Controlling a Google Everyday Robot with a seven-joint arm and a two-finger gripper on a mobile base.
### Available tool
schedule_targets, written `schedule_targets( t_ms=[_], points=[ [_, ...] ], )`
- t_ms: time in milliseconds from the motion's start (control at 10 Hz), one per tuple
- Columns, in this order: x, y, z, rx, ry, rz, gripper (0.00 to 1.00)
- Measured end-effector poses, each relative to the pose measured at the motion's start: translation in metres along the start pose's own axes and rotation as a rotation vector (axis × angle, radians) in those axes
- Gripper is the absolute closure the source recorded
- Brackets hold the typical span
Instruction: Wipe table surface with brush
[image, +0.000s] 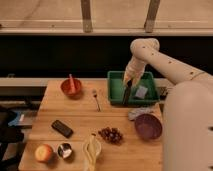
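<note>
gripper (129, 81) clamped on brush (127, 95), held above green bin (115, 82) at table (80, 116) back edge; grey item (141, 91) in bin.

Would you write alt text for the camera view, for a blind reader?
The robot's gripper, shut on a slim black brush, holds it over a green tray at the wooden table's far edge. A red bowl, silver utensil, black device, grapes, purple bowl, banana and apple sit on the table.

Kitchen-like robot lab: wooden table (80, 117) with bowl (71, 87), apple (43, 152), grapes (111, 134), fork (96, 99), bin (116, 75); gripper (128, 83) over the bin, clamped on brush (127, 95).
</note>
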Motion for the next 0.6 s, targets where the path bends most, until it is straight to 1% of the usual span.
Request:
schedule_targets(
  t_ms=[100,200,300,500,600],
  points=[
    [0.016,0.007,-0.007,-0.014,-0.019,-0.068,0.87],
    [0.029,0.014,-0.011,-0.018,-0.034,-0.123,0.87],
    [0.049,0.025,-0.015,-0.018,-0.054,-0.209,0.87],
    [0.080,0.043,-0.019,-0.017,-0.082,-0.351,0.87],
    [0.091,0.048,-0.020,-0.017,-0.090,-0.415,0.87]
  ],
)
